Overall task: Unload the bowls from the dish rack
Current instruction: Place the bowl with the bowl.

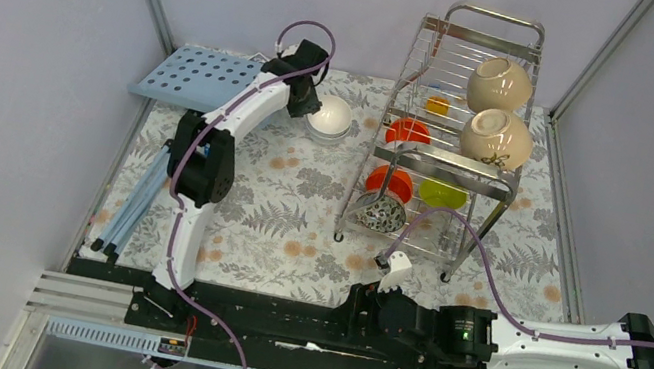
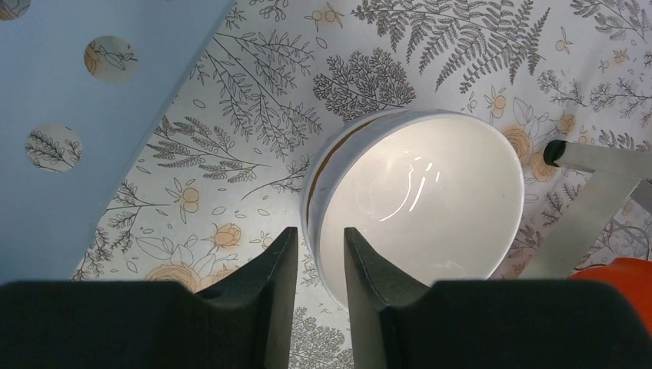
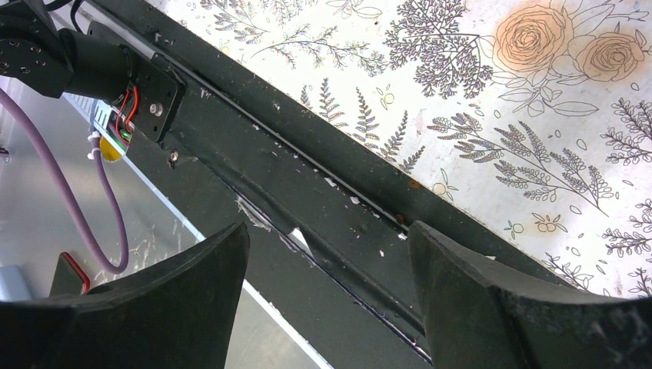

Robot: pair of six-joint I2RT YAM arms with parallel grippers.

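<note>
A glossy white bowl [image 1: 330, 116] [image 2: 430, 200] sits upright on the floral mat, left of the dish rack [image 1: 495, 16]. My left gripper [image 1: 308, 105] [image 2: 321, 234] is closing; its fingers straddle the bowl's near rim with a gap on each side. In the rack are two cream bowls [image 1: 500, 83] on the upper tier, two orange-red bowls [image 1: 407, 132], a lime-green bowl [image 1: 443, 193] and a speckled bowl [image 1: 383, 213] below. My right gripper [image 1: 358, 304] [image 3: 330, 231] hangs open and empty over the black rail at the near edge.
A light-blue perforated board [image 1: 205, 77] [image 2: 61, 100] lies just left of the white bowl. The rack's steel leg [image 2: 592, 200] and an orange bowl [image 2: 615, 277] stand close on its right. Light-blue rods [image 1: 132, 201] lie at the mat's left edge. Enclosure walls surround the table.
</note>
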